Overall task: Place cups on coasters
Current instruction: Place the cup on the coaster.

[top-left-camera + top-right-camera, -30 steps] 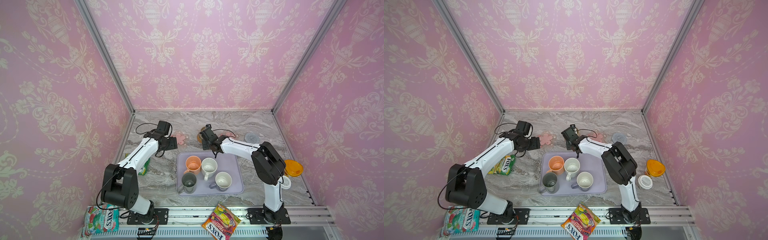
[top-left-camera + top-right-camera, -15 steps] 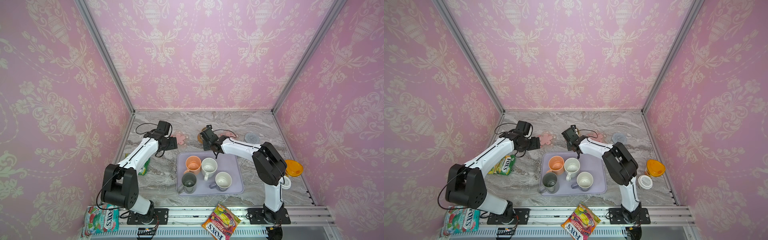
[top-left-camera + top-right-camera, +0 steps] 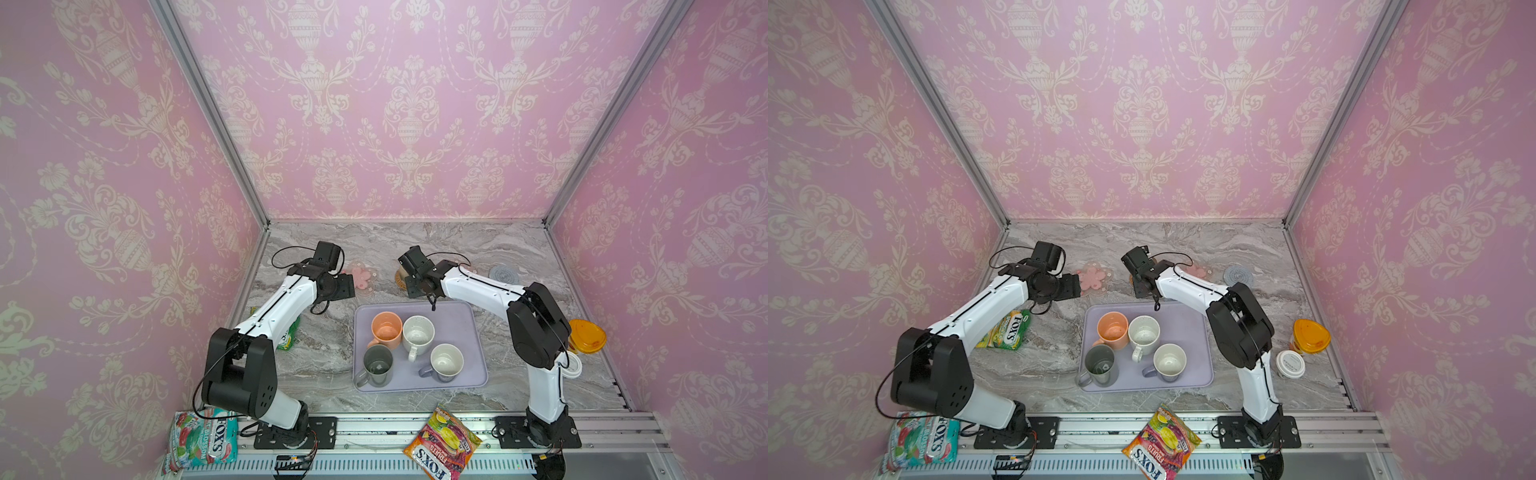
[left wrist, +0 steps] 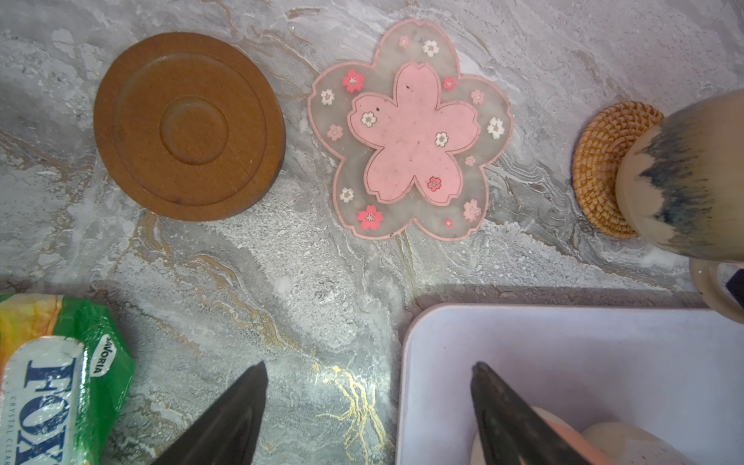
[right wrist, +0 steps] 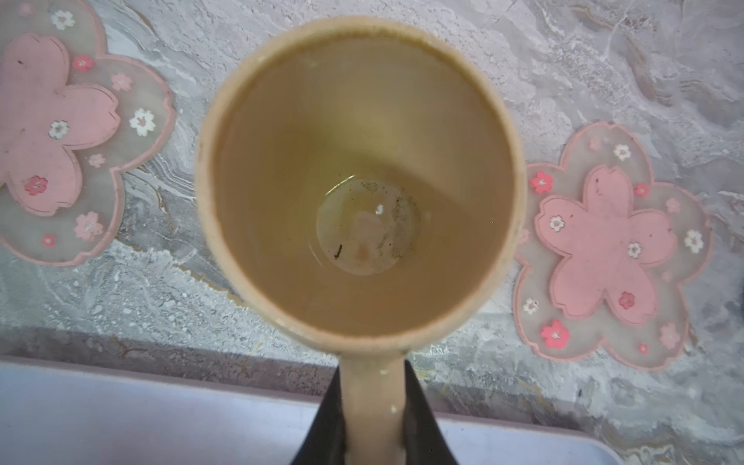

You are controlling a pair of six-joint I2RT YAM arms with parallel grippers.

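Marble counter [image 3: 415,245] lies bare between the coaster row and the back wall. A narrow bare strip separates that row from the far rim of the lavender tray [image 3: 461,320].

The row runs left to right:
- brown disc [image 4: 189,127]
- pink-flower coaster [image 4: 410,133]
- rattan coaster [image 4: 600,169]
- second pink-flower coaster [image 5: 608,249]
- blue knitted coaster [image 3: 504,274]

Small gaps of marble lie between neighbours.

The right end effector [image 5: 372,386] is clamped tight on the handle of the beige mug [image 5: 358,181]. The mug stands upright over the rattan coaster and covers that coaster's right part. Whether its base touches the weave cannot be told. The handle points toward the tray, just beyond its far edge. The mug is rounded, with a pale rim, dark blue-grey streaks down its side and dark specks in the bottom.

The left end effector [image 4: 368,382] is spread wide and empty, hovering at the tray's far-left corner. One finger is above the marble and the other above the tray. A green candy bag [image 4: 52,382] lies to its left.

On the tray stand the peach mug [image 3: 386,330], speckled white mug [image 3: 417,334], grey-green mug [image 3: 377,365] and lavender mug [image 3: 445,362]. The tray's right part is bare.
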